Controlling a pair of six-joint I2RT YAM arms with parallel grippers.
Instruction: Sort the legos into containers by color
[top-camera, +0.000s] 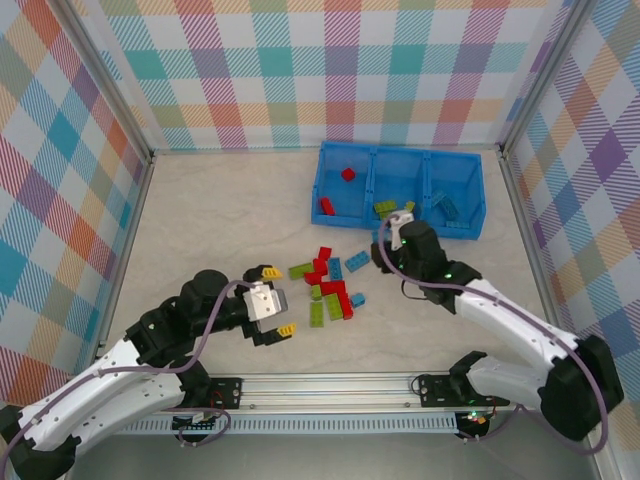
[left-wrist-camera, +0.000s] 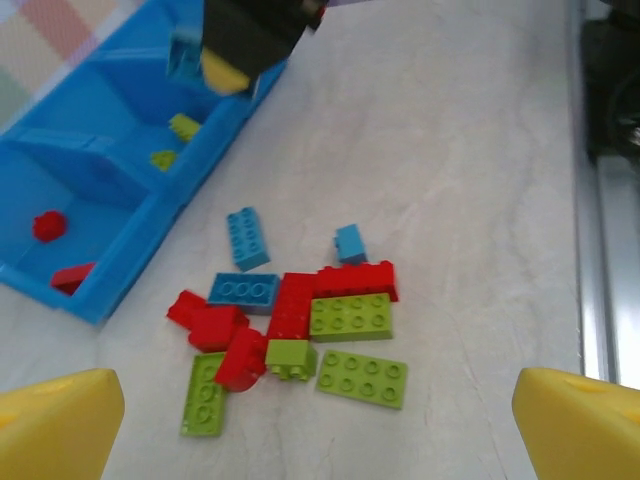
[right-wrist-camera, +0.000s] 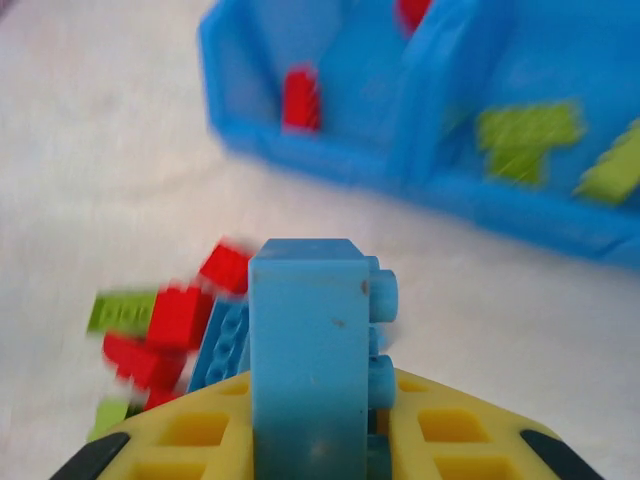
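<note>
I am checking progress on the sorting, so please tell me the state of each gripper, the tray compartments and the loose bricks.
left gripper: open, empty.
right gripper: shut on a light blue brick.
left compartment: two red bricks inside.
middle compartment: green bricks inside.
right compartment: blue bricks inside.
loose bricks: mixed pile on the table.

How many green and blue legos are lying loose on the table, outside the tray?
Green legos: 4
Blue legos: 3
Total: 7
</note>
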